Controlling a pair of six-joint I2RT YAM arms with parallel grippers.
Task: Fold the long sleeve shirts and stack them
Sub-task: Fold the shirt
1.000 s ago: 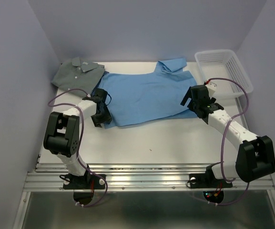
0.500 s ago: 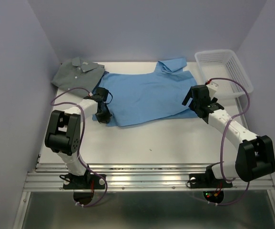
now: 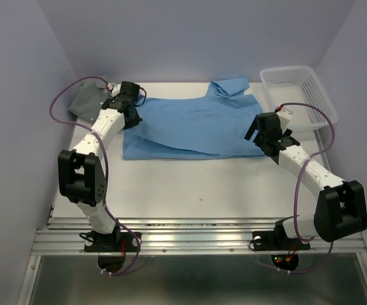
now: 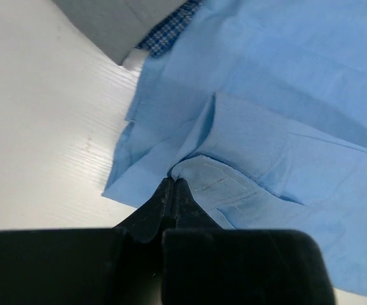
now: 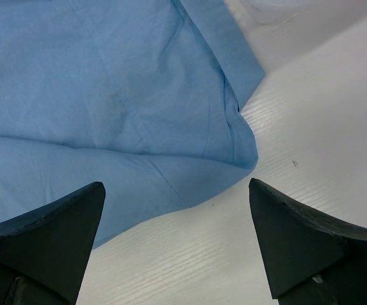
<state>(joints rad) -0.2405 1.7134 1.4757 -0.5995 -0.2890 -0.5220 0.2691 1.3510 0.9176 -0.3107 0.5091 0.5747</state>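
Observation:
A light sky-blue long sleeve shirt (image 3: pixel 196 127) lies spread across the middle of the table, a sleeve toward the back. My left gripper (image 3: pixel 132 116) is at the shirt's far-left edge, shut on a pinched fold of the blue cloth (image 4: pixel 196 175). The grey-green shirt (image 3: pixel 84 100) lies folded at the back left, partly hidden by my left arm; a blue-checked cloth edge (image 4: pixel 167 35) peeks from under it. My right gripper (image 3: pixel 254 132) hovers over the blue shirt's right lower corner (image 5: pixel 234 146), open, with nothing between its fingers.
A white mesh basket (image 3: pixel 297 95) stands at the back right, just beyond the right arm. Purple walls close in the left, back and right sides. Bare white table (image 3: pixel 202 190) runs in front of the shirt.
My left gripper shut on the blue shirt near its near-left corner and moved away toward the back left, taking the cloth along; the shirt's left side has shifted. The right arm stayed still.

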